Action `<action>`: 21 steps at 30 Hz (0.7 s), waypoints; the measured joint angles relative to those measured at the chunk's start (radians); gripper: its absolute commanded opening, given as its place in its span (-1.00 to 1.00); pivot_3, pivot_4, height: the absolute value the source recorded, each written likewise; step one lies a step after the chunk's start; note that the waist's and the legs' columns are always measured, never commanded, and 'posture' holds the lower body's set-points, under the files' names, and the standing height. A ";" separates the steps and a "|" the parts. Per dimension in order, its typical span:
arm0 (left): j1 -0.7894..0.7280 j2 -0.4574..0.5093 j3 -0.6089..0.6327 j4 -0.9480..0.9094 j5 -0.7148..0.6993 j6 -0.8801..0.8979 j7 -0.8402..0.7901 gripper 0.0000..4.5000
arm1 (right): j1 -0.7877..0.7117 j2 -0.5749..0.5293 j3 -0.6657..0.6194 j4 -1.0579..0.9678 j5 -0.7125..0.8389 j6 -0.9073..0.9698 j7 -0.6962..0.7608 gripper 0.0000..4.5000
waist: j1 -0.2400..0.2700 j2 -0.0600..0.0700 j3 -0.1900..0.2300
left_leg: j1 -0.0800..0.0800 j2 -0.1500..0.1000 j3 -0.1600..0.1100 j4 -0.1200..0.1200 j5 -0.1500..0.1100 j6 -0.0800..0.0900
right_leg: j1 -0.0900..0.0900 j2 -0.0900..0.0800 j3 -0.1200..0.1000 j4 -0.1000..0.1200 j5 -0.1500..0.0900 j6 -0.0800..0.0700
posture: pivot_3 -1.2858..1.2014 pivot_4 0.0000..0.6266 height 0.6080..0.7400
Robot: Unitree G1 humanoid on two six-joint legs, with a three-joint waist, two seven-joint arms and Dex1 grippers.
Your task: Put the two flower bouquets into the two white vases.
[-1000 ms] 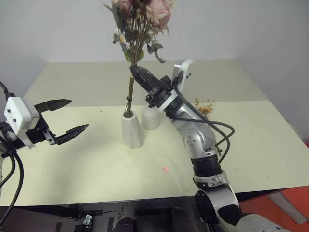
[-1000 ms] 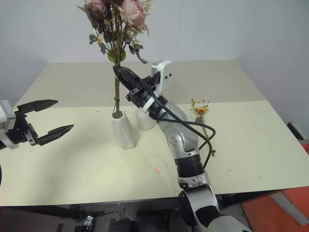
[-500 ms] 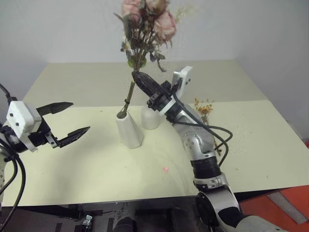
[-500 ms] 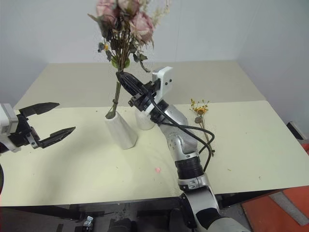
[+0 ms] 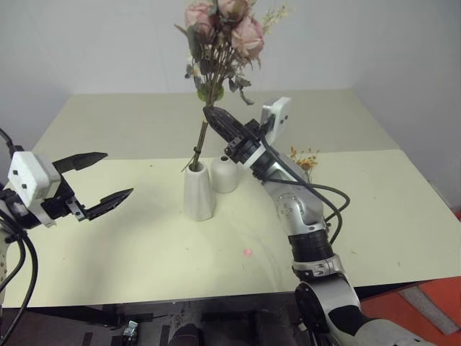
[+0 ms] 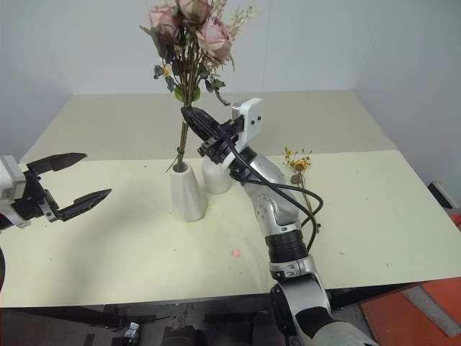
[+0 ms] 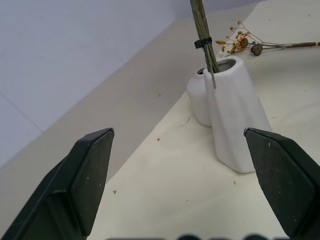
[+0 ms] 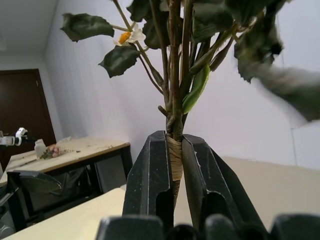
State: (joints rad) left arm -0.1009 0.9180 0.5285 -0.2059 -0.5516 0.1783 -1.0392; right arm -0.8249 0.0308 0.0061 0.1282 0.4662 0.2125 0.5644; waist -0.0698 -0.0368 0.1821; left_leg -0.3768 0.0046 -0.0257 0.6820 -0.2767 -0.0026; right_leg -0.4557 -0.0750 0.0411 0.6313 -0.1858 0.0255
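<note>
1 bunch of pink roses with green leaves (image 5: 220, 32) is gripped by the right pincer (image 5: 215, 115).
Its stems are lowered into the taller faceted white vase (image 5: 198, 191) on the pale table (image 5: 374, 209); the left pincer (image 5: 104, 176) is held spread.

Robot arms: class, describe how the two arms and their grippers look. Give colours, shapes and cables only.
Each gripper, left and right, has two black pointed fingers and a white boxy module beside the wrist. The right arm is silver with black joint rings. Loose black cables run along both arms.
</note>
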 measured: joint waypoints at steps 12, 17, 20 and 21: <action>-0.042 0.016 -0.018 0.003 0.000 0.001 -0.012 1.00 | 0.019 -0.007 -0.022 -0.090 0.053 0.081 -0.047 -0.92 | 0.000 0.000 0.000 | -0.001 0.000 0.000 0.000 0.000 0.000 | 0.000 0.000 0.000 0.000 0.000 0.000 | 0.03 -0.52 1.00; -0.057 0.016 -0.026 0.010 0.000 0.000 -0.013 1.00 | 0.012 -0.006 -0.027 -0.121 0.090 0.107 -0.064 -0.92 | 0.000 0.000 0.000 | -0.001 0.000 0.000 0.000 0.000 0.000 | 0.000 0.000 0.000 0.000 0.000 0.000 | 0.03 -0.52 1.00; -0.057 0.016 -0.026 0.017 0.000 0.000 -0.014 1.00 | 0.011 -0.007 -0.029 -0.143 0.108 0.124 -0.069 -0.92 | 0.000 0.000 0.000 | -0.001 0.000 0.000 0.000 0.000 0.000 | 0.000 0.000 0.000 0.000 0.000 0.000 | 0.03 -0.52 1.00; -0.057 0.016 -0.026 0.019 0.000 0.000 -0.014 1.00 | 0.011 -0.007 -0.029 -0.148 0.111 0.127 -0.070 -0.92 | 0.000 0.000 0.000 | -0.001 0.000 0.000 0.000 0.000 0.000 | 0.000 0.000 0.000 0.000 0.000 0.000 | 0.03 -0.52 1.00</action>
State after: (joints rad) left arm -0.1581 0.9338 0.5027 -0.1873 -0.5515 0.1783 -1.0529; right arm -0.8137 0.0234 -0.0227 -0.0200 0.5771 0.3390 0.4941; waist -0.0699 -0.0368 0.1822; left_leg -0.3775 0.0045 -0.0258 0.6820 -0.2767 -0.0026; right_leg -0.4559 -0.0750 0.0409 0.6312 -0.1858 0.0255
